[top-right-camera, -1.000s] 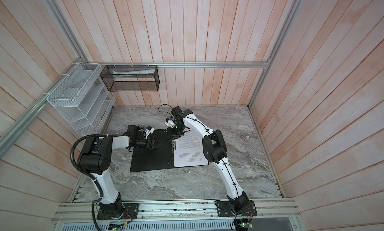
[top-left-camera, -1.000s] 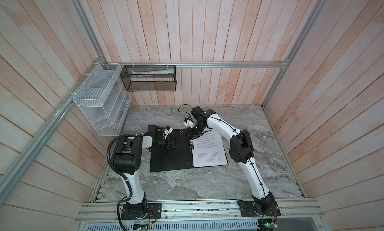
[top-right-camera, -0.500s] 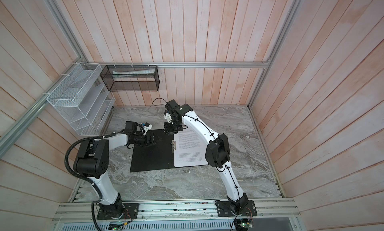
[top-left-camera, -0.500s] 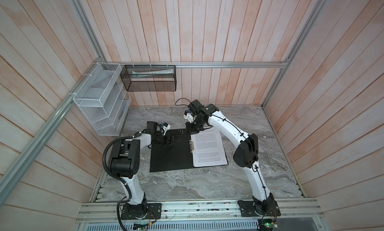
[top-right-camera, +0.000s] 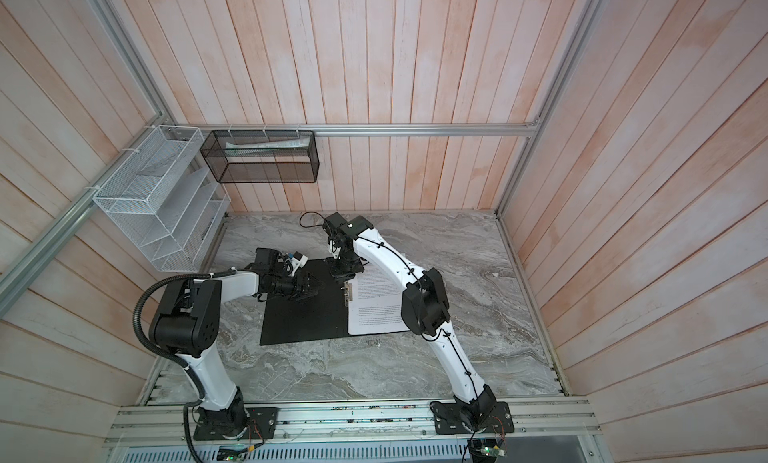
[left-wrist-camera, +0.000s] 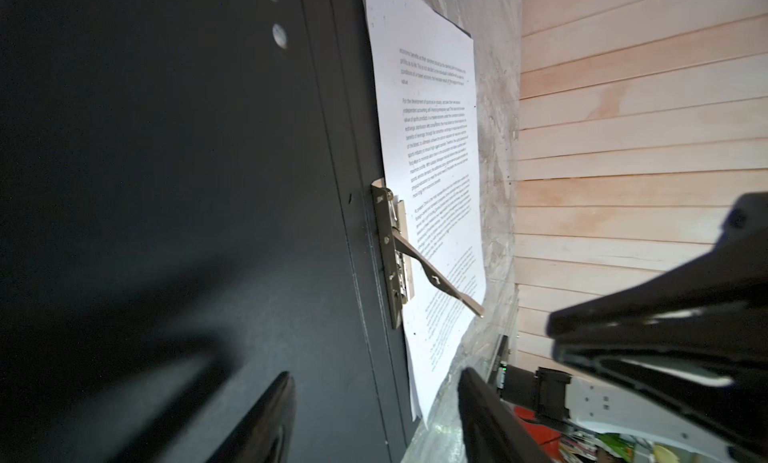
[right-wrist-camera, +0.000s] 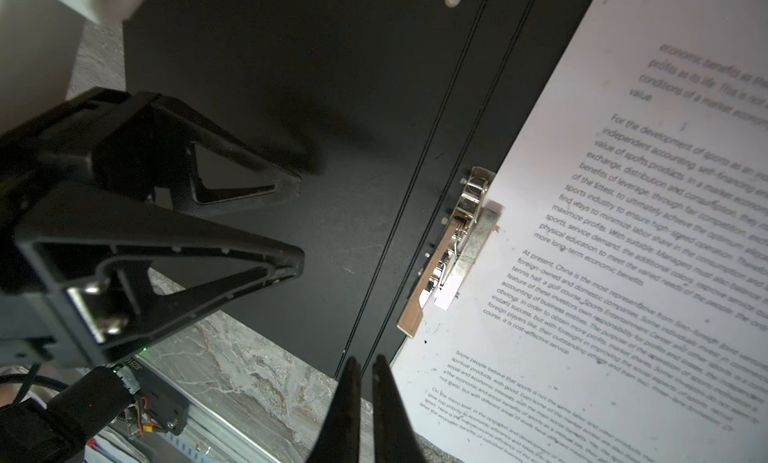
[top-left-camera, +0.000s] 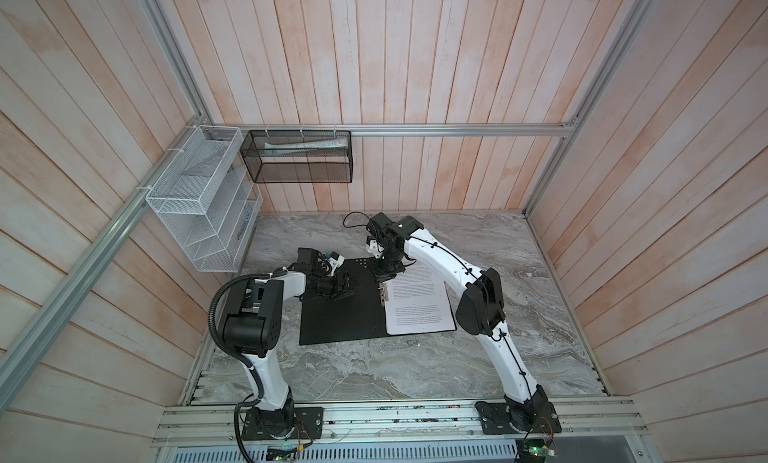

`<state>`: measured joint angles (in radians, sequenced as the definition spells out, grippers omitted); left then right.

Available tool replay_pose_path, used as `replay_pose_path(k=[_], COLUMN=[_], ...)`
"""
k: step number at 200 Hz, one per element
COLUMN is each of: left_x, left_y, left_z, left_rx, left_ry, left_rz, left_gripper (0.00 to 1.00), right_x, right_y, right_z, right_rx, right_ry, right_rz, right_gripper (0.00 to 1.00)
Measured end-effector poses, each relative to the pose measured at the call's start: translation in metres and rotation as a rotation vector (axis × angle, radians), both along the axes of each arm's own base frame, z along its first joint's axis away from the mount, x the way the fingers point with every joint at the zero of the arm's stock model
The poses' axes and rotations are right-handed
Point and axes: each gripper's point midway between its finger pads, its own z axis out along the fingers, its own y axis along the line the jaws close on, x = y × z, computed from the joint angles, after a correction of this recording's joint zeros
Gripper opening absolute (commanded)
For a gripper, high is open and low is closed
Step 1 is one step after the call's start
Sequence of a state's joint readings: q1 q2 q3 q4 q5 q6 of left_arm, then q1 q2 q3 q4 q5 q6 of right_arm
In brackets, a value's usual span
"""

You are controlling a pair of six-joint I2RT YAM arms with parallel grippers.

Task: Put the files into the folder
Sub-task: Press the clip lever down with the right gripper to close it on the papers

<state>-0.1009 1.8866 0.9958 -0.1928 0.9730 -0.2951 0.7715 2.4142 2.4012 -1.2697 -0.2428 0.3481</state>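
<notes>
On open folder [top-left-camera: 340, 311]: files [top-left-camera: 419, 303]; mesh basket [top-left-camera: 299, 165], wire organizer [top-left-camera: 199, 207] hang well behind.

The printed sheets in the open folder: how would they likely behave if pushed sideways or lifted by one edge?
The printed sheets look thin and flat, so probably floppy, drooping if lifted by an edge. The metal clip sits over their inner edge with its lever raised; possibly unclamped, they could slide on the folder.
</notes>
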Motion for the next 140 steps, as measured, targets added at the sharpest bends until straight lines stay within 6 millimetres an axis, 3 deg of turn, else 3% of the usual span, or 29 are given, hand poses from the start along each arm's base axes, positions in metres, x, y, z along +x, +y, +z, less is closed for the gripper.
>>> replay_pose_path(k=[50, 140], left_x=[-0.014, -0.025], left_y=[-0.005, -0.006], left_z=[-0.016, -0.034], left_rx=[-0.077, -0.097], left_ry=[0.019, 0.047], left_rz=[-0.081, -0.110], left_gripper=[0.25, 0.15], right_x=[0.000, 0.006], right_y=[-0.010, -0.006], right_z=[-0.012, -0.011], right_rx=[-0.083, -0.087], right_ry=[-0.009, -0.045], right_rz=[-0.004, -0.003], right_gripper=[0.13, 0.15])
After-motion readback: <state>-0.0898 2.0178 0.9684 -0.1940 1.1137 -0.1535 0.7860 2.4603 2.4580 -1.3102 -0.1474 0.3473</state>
